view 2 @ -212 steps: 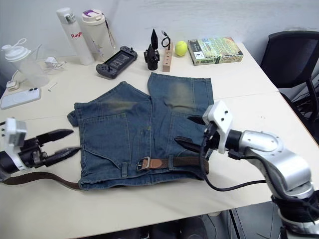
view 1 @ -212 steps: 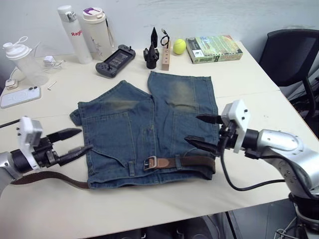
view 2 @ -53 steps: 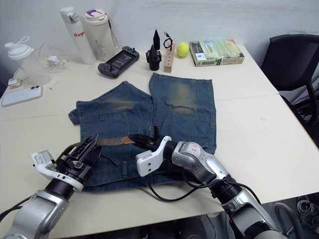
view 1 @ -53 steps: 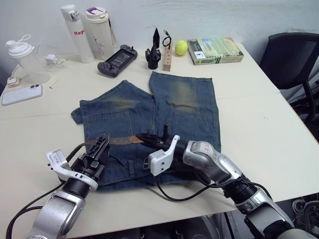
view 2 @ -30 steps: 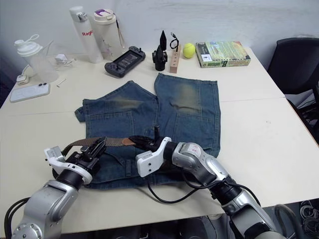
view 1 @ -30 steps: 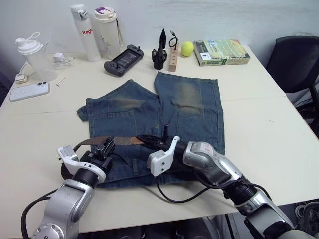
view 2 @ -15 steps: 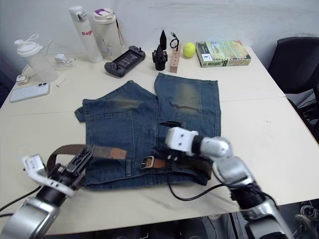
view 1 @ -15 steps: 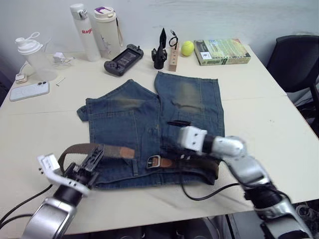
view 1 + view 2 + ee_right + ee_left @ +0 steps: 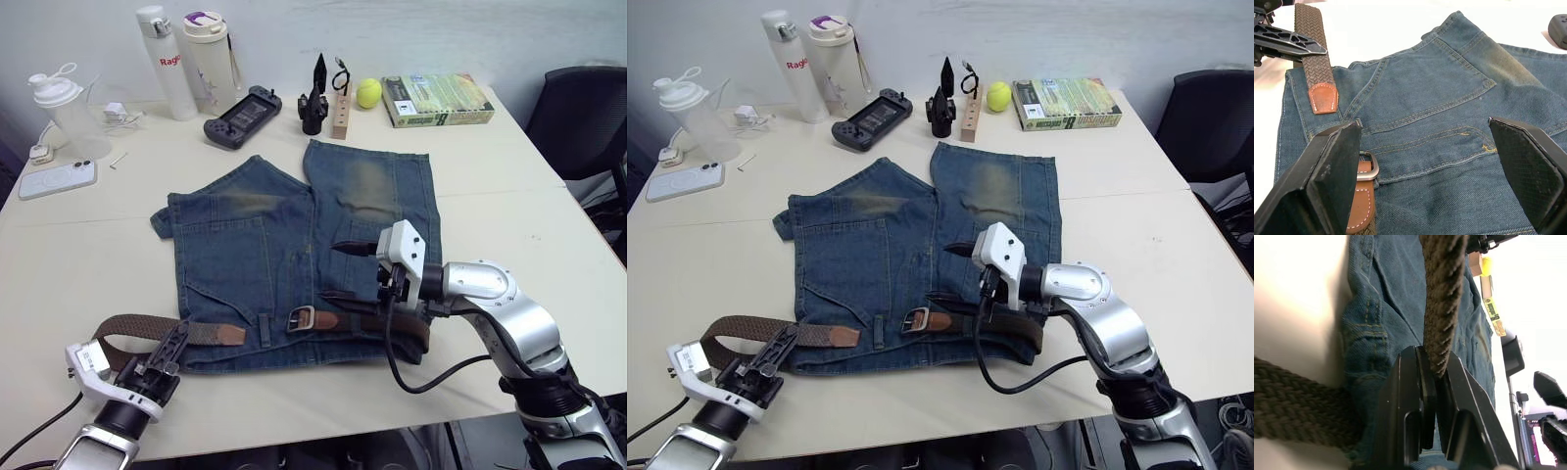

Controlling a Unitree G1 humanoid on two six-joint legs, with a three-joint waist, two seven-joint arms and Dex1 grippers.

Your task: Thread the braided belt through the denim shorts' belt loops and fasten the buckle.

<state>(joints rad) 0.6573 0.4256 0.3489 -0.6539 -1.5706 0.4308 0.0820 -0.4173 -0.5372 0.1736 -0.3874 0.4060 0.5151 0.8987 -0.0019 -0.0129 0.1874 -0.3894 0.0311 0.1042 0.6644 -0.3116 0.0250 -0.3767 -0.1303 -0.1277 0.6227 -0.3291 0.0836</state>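
The left arm has drawn back from the middle of the shorts since a second ago, and the tan tip that was held up over the left leg now lies flat on the waistband. The braided belt [image 9: 147, 328] runs from a loop off the left edge of the denim shorts [image 9: 294, 245], across the waistband, to its tip just short of the buckle [image 9: 301, 318], which lies flat near the centre with the strap's other end passing on toward the right hip. One of the belt loops [image 9: 264, 329] stands between tip and buckle.

As I judge it, the threading around the waist looks mostly done; what remains is to feed the tip through that last loop and the frame and set the prong. The buckle is not yet fastened.

The left gripper [image 9: 1432, 396] is clenched on the braided strap near the table's front edge. The right gripper [image 9: 348, 272] is spread wide and holds nothing, hovering over the right leg just above the waistband.

The waistband lies close to the front edge of the table [image 9: 529, 225], so there is little room there. Bare tabletop lies open on both sides; bottles, a game controller [image 9: 235, 104] and a book [image 9: 436, 98] stand well apart at the back.
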